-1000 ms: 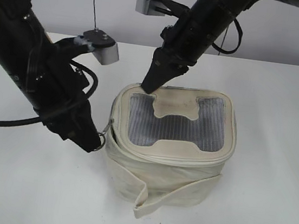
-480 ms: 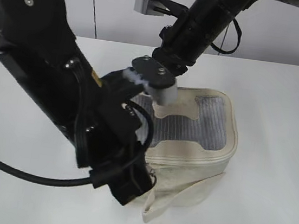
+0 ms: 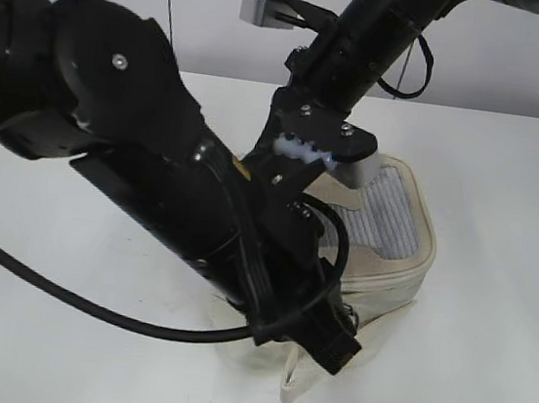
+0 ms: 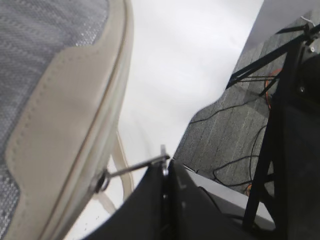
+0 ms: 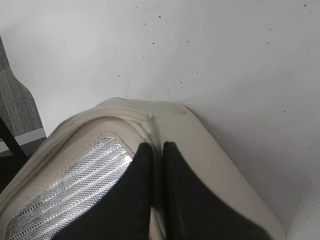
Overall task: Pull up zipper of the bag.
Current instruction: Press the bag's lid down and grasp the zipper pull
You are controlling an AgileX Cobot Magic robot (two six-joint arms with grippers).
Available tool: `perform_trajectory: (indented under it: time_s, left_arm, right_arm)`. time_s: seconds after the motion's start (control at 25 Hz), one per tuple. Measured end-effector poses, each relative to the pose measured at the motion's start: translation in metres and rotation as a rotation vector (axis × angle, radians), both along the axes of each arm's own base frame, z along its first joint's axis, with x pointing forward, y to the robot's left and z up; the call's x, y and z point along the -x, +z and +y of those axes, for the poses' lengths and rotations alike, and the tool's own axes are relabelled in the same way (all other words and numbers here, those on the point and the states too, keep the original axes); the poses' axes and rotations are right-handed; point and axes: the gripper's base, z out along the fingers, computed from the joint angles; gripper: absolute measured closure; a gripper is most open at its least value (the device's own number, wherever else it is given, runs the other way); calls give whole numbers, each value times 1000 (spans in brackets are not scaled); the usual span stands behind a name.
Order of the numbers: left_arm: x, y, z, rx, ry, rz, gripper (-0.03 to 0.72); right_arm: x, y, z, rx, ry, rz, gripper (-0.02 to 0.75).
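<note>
The cream-white bag [image 3: 396, 251] with its grey mesh lid panel [image 3: 386, 216] stands mid-table, mostly hidden behind my left arm. My left gripper [image 3: 339, 340] is at the bag's front, low down. In the left wrist view it [image 4: 165, 167] is shut on a silver zipper pull [image 4: 135, 169], drawn taut from the zipper track under the lid rim [image 4: 102, 145]. My right gripper [image 5: 156, 150] is shut on the bag's lid rim [image 5: 150, 120] at a back corner, next to the mesh [image 5: 70, 192]. In the exterior view its tips are hidden behind my left arm.
The loose cream strap [image 3: 301, 387] hangs at the bag's front. The white table [image 3: 483, 385] stretches around the bag. Beyond the table edge lie grey floor with cables [image 4: 225, 135] and a black frame [image 4: 287, 125]. My left arm [image 3: 154, 178] crosses the table's left half.
My left gripper has swung from the bag's left corner round to its front right, pulling the zipper pull along. The bag has been dragged and squashed rightwards. The right gripper kept its hold.
</note>
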Motion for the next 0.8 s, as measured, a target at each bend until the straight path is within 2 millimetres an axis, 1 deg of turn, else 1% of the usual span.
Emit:
perform_trajectory:
  time_s: [0.12,0.36,0.44,0.52,0.64,0.68,0.76,0.8]
  left_arm:
    - [-1,-3,-4,12,22,11,690]
    - [1,-4,-4,-5,-2,24,688]
    - [2,-5,-3,-16,-15,29,660]
    - [4,-4,-2,-25,-31,44,593]
    - [9,4,2,-21,-54,55,415]
    - [8,8,4,-12,-51,50,364]
    - [6,20,9,17,-38,26,272]
    - [5,25,13,29,-29,14,252]
  right_arm:
    - [0,0,0,0,0,0,707]
    - [0,0,0,1,-12,7,706]
    - [0,0,0,3,-30,19,681]
    - [0,1,0,2,-50,32,600]
    - [0,7,-1,11,-83,26,442]
    - [1,11,-3,21,-92,16,405]
    - [2,21,-9,47,-118,-10,370]
    - [2,27,-12,55,-132,-23,360]
